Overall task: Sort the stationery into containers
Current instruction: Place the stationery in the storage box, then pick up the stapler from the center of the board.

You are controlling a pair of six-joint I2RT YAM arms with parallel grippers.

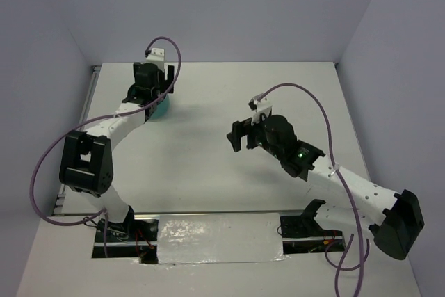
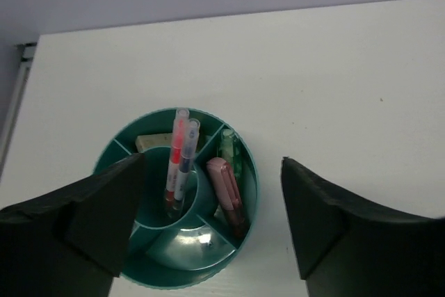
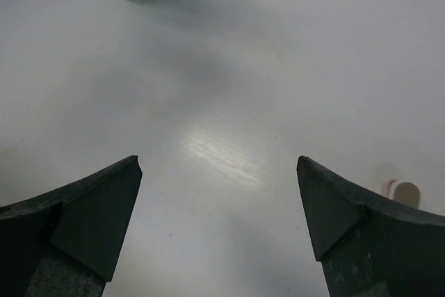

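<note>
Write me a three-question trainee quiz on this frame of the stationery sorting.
1. Where are the two pens in the teal organizer? A) in the centre cup B) in an outer compartment C) across the rim
2. True or false: the right pincer is closed on a pen.
3. In the left wrist view, what colour is the block lying in the compartment just right of the centre cup?
Key: 1 A; 2 false, it is open over bare table; 3 pink.
</note>
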